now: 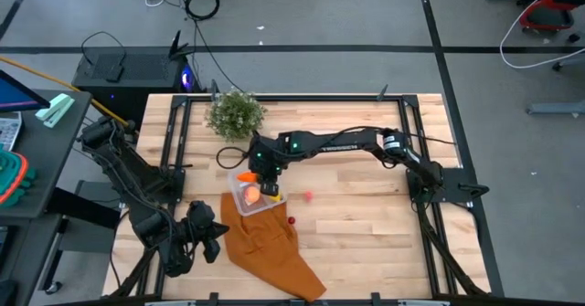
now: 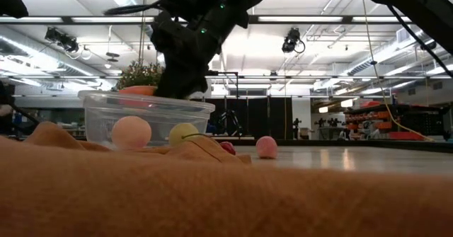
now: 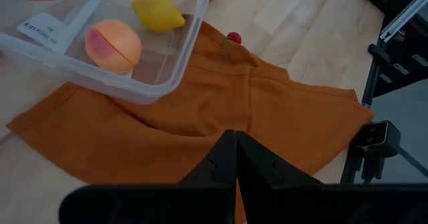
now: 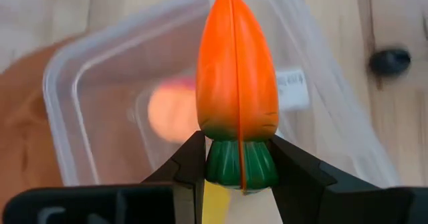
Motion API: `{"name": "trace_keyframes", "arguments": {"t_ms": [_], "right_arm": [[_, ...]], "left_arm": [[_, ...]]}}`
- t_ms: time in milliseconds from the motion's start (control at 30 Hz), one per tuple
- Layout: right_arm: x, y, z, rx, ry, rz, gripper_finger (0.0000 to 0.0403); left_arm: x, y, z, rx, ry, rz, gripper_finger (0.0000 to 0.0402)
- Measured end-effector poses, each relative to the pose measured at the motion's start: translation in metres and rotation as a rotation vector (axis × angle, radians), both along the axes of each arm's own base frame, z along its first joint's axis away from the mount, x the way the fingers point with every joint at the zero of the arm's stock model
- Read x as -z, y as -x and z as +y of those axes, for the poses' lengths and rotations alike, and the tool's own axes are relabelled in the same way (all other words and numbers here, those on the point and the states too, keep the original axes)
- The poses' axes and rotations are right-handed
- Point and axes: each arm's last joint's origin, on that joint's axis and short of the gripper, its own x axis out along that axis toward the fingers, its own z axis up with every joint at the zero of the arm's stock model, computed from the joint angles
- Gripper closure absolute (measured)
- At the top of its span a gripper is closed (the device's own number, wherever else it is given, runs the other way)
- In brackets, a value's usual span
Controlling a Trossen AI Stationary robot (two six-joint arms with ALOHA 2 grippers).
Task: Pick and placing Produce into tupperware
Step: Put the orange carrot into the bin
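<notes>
**Toy carrot held by its green end above the open tupperware**

Nearest the right wrist camera, the right gripper is clamped on the green tip of the carrot; its two dark fingers press the tip from either side. The carrot's long axis runs straight away from the fingers, orange end leading and green end in the grip. A seam along its length suggests a two-piece toy, probably light, stiff and smooth. The narrow green end gives a small purchase, so a slip or a swing about the fingers is possible; a hold nearer the orange shoulder would likely be steadier.

Beyond it lies the tupperware, a clear box resting partly on the rust-orange cloth. Inside are a peach-coloured ball and a lemon. In the high view the carrot hangs over the box's rim. A small red piece lies on the cloth's edge and a pink piece on the table just beside the box.

Farthest off, the left gripper waits at the cloth's left edge, fingers shut on nothing.
</notes>
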Motion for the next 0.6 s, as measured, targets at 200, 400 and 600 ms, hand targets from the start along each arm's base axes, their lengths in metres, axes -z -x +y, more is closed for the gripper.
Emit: {"name": "trace_keyframes", "arguments": {"t_ms": [200, 400, 600], "right_arm": [[0.012, -0.002, 0.0, -0.019, 0.031, 0.023, 0.0305], [0.027, -0.007, 0.0, -0.02, 0.03, 0.032, 0.0305], [0.031, -0.008, 0.0, -0.019, 0.03, 0.043, 0.0305]], "left_arm": [[0.0, 0.0, 0.0, 0.0, -0.002, 0.001, 0.0382], [0.0, 0.0, 0.0, 0.0, -0.003, 0.001, 0.0391], [0.0, 0.0, 0.0, -0.003, -0.004, -0.007, 0.0387]]}}
